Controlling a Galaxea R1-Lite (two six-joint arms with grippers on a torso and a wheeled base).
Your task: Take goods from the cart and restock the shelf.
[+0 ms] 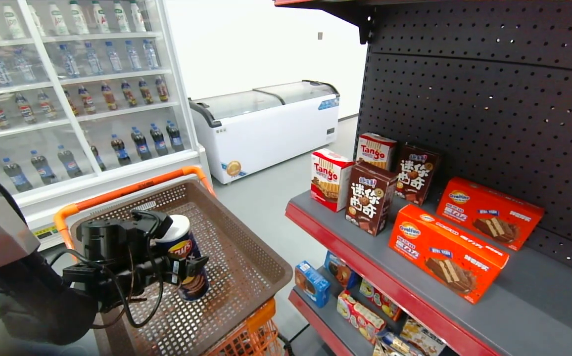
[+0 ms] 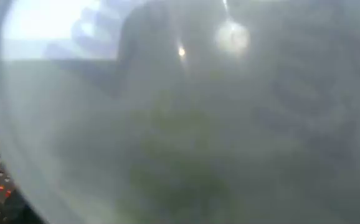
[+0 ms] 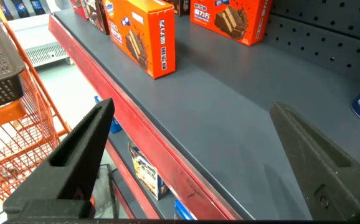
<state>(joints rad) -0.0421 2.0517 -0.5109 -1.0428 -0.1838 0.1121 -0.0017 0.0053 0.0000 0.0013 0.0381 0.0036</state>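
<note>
My left gripper (image 1: 189, 267) is open around a chips can (image 1: 179, 247), a dark blue tube with a white top, standing upright in the brown perforated cart basket (image 1: 259, 247). The can's pale lid (image 2: 167, 124) sits blurred right against the left wrist camera. My right gripper (image 3: 192, 112) stands open with nothing between its fingers, just in front of a bare stretch of the grey shelf (image 3: 230, 118) with its red front edge. In the head view the same shelf (image 1: 523, 306) is on the right.
Orange boxes (image 1: 447, 252), brown boxes (image 1: 369, 198) and wafer boxes (image 1: 329, 179) stand on the shelf's left and middle. Snack packs (image 1: 360, 311) fill the lower shelf. The cart's orange handle (image 1: 132, 190) faces a drinks fridge (image 1: 68, 99); a chest freezer (image 1: 266, 128) is behind.
</note>
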